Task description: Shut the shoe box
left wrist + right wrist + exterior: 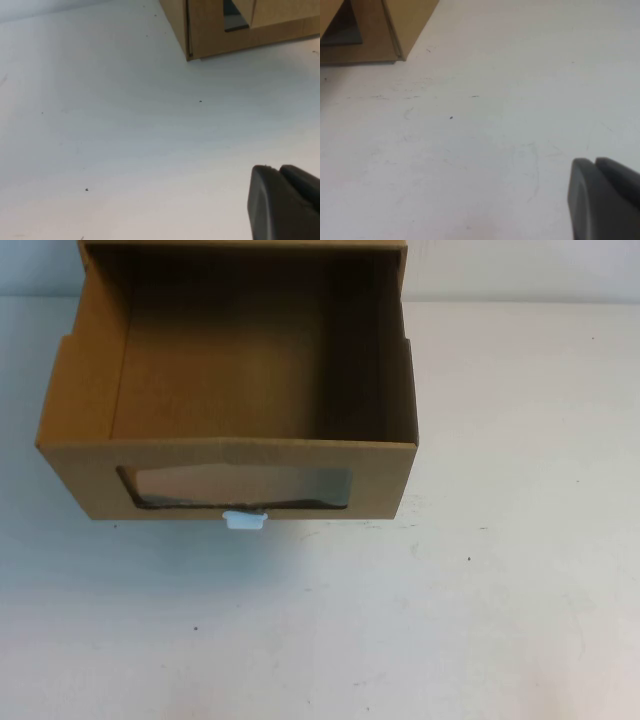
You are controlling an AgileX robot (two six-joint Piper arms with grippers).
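Shoe box (pixel 230 410): drawer pulled open, eleven o'clock on white table (pixel 480 620).
Left gripper (pixel 285 205): seven o'clock, clear of box, claw closed.
Right gripper (pixel 605 200): five o'clock, likewise closed.

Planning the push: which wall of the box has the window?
The front wall, facing the robot, white tab beneath. Left gripper and right gripper sit apart from it.
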